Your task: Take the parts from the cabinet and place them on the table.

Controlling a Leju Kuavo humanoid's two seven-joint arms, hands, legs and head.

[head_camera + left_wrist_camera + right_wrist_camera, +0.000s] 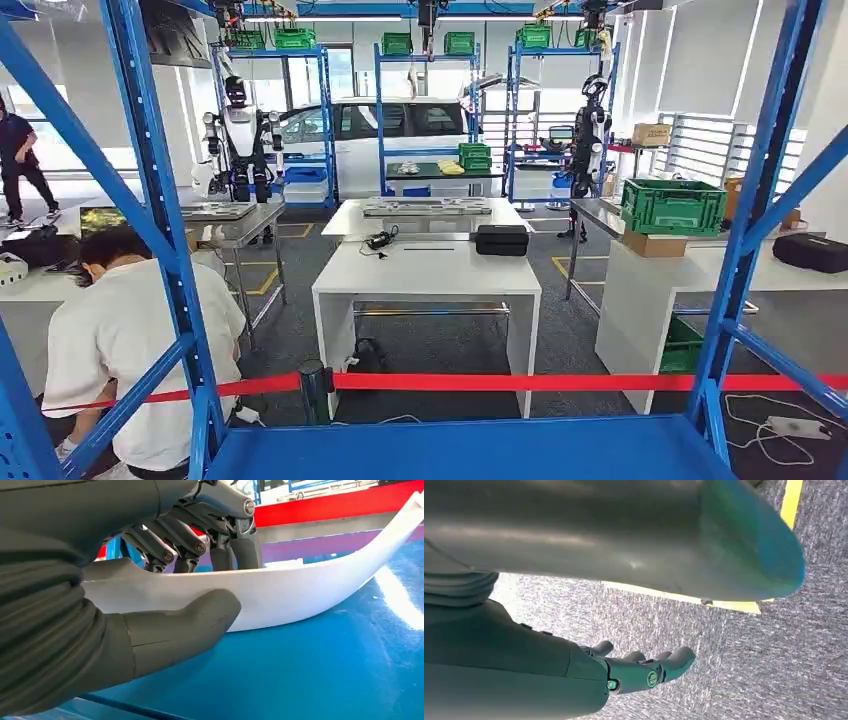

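Note:
A long, curved white part (300,590) lies on the blue cabinet shelf (310,670). My left hand (165,605) grips it near one end, the thick thumb pressed against its near side and the dark fingers (190,540) curled over its top edge. My right hand (644,670) hangs over grey carpet with its fingers loosely extended and nothing in it. In the head view the blue shelf (470,450) runs along the bottom, and a white table (430,270) stands beyond it in the middle of the room.
Blue cabinet uprights (160,200) frame both sides of the head view. A red barrier tape (560,381) stretches across in front of the table. A person in a white shirt (120,330) bends down at the left. A black case (501,239) lies on the table, and a green crate (672,205) sits on a bench at the right.

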